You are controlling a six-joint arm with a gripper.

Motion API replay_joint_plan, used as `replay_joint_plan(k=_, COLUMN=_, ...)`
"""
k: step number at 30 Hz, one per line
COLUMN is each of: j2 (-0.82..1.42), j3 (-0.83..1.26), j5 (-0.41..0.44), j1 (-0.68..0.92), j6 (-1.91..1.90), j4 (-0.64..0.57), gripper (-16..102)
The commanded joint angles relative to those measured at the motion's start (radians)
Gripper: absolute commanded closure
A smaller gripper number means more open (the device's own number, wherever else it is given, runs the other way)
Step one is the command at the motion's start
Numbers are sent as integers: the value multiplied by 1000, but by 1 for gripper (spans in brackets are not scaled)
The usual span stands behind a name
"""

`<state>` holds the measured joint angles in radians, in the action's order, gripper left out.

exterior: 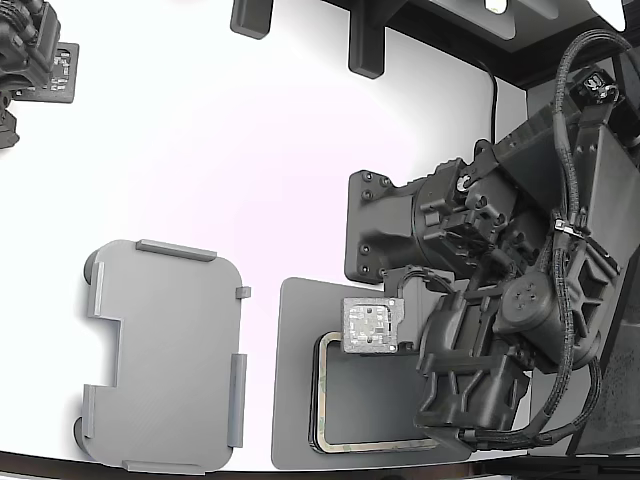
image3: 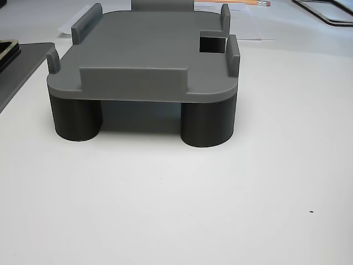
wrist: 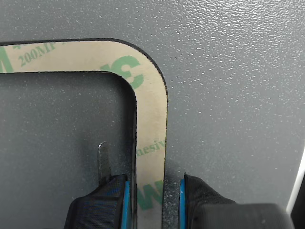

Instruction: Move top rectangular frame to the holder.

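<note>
Fingers: gripper (wrist: 150,202) open a little wider than the band it straddles; blue-edged pads (wrist: 125,200) either side of one side rail, not visibly pinching. Holding nothing.
Frame: top rectangular frame (wrist: 150,124) lies flat on the dark grey pad (wrist: 228,71), lower centre-right of the exterior view; green print on tan liner.
Handling (judged): very light, thin, floppy; likely to sag or curl if lifted by one rail. Liner probably slick.
Grasp point: mid-rail, clear of the rounded corner; gentle squeeze.
Holder: holder (exterior: 165,355) stands empty at the exterior view's lower left, well apart from the pad.
</note>
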<state>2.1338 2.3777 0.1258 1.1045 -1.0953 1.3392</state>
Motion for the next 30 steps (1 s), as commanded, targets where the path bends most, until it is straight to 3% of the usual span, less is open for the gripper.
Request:
replay_joint_plan(k=1, j2=17, j3=-17, j5=0, j1=-20, j6=-3, j4=-2, gripper=48)
replay_joint_plan(k=24, j2=14, j3=2, j5=-3, j1=-38, j6=8, j4=-23, gripper=54)
replay_joint_plan(k=27, j2=12, j3=0, j5=-5, j1=-38, j6=6, j4=-21, gripper=59)
replay_joint_plan(k=30, j2=11, j3=-3, j5=-9, j1=-38, j6=5, j4=-14, gripper=73)
